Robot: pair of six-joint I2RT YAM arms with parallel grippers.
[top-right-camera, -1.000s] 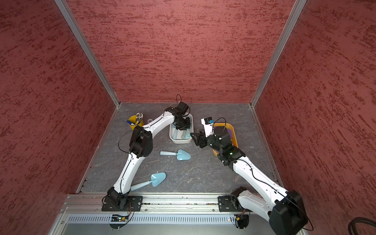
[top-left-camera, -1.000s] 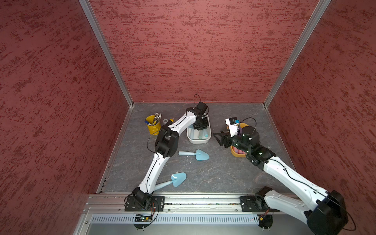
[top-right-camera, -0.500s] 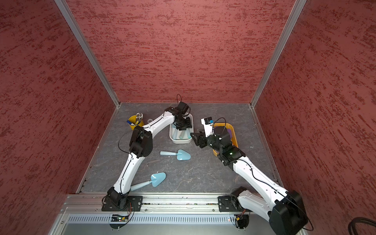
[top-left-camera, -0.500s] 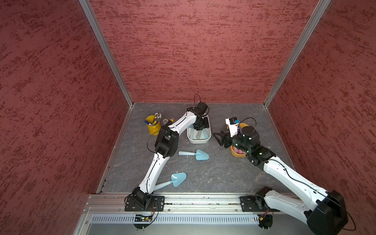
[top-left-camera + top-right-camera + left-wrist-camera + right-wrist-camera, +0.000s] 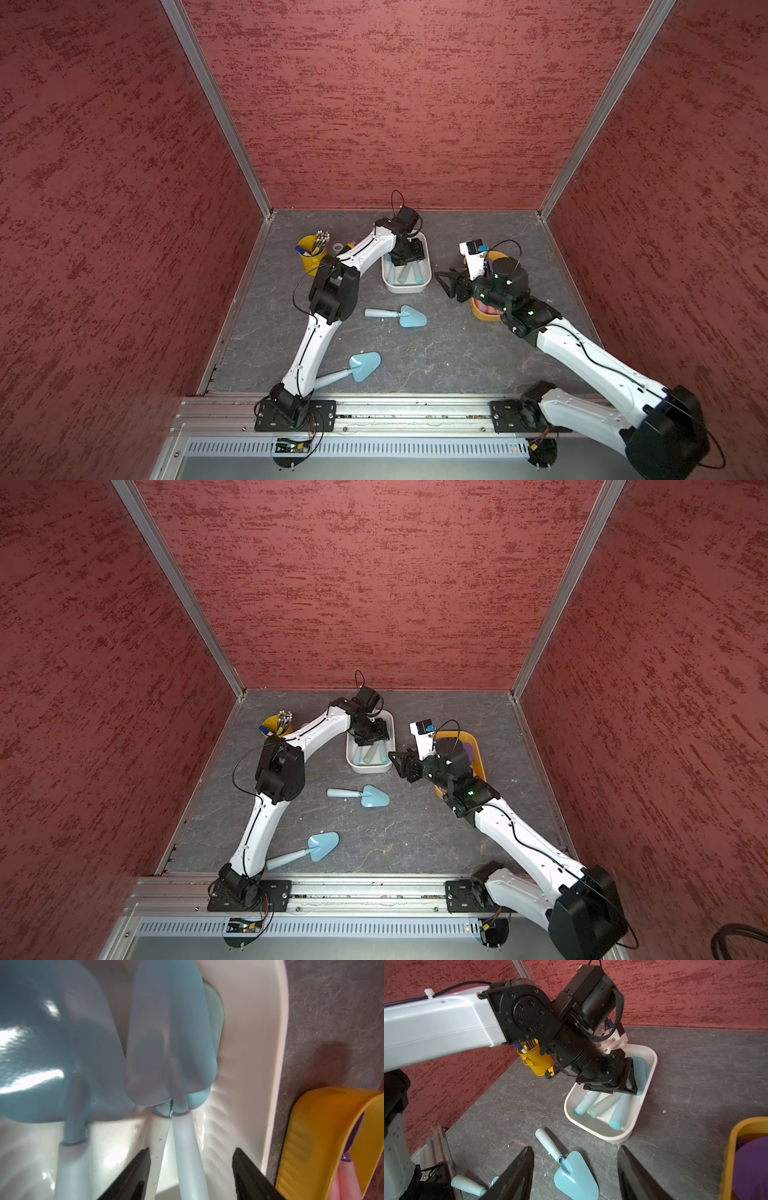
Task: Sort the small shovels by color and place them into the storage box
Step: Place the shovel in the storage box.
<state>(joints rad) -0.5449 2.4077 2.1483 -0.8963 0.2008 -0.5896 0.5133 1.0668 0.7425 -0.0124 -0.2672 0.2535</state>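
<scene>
Now the white box (image 5: 405,289) at the far middle holds several blue shovels (image 5: 604,1104), and two loose shovels (image 5: 411,319) lie nearer on the floor (image 5: 436,357). Left claw (image 5: 191,1150) stands apart around one handle (image 5: 186,1134): lift straight up without snagging it. Right claw (image 5: 575,1147) is apart, empty

The left arm (image 5: 316,345) is stretched far forward with a bent elbow, wrist tipped down; the left gripper (image 5: 409,257) has its jaws apart. The right arm (image 5: 582,357) leans inward, the right gripper (image 5: 446,283) raised, jaws apart, holding nothing
</scene>
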